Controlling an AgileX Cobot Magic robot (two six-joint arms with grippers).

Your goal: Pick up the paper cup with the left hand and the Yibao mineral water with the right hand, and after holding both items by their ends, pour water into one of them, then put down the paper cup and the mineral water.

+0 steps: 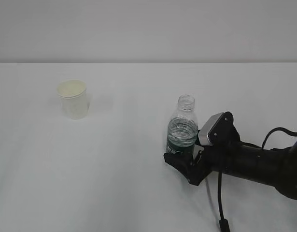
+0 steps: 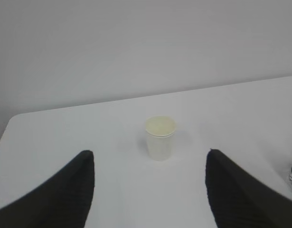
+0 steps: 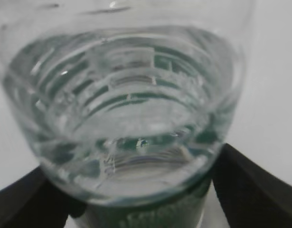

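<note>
Fingers [image 3: 245, 185] of the right hand [image 1: 183, 163] spread around the Yibao mineral water [image 1: 182, 133].

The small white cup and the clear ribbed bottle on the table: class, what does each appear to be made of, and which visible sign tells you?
The small white tapered cup looks like matte paper: opaque wall, rolled rim, cream inside. The clear ribbed bottle with the dark green label looks like thin glossy plastic: see-through, moulded ridges, threaded open neck.
</note>
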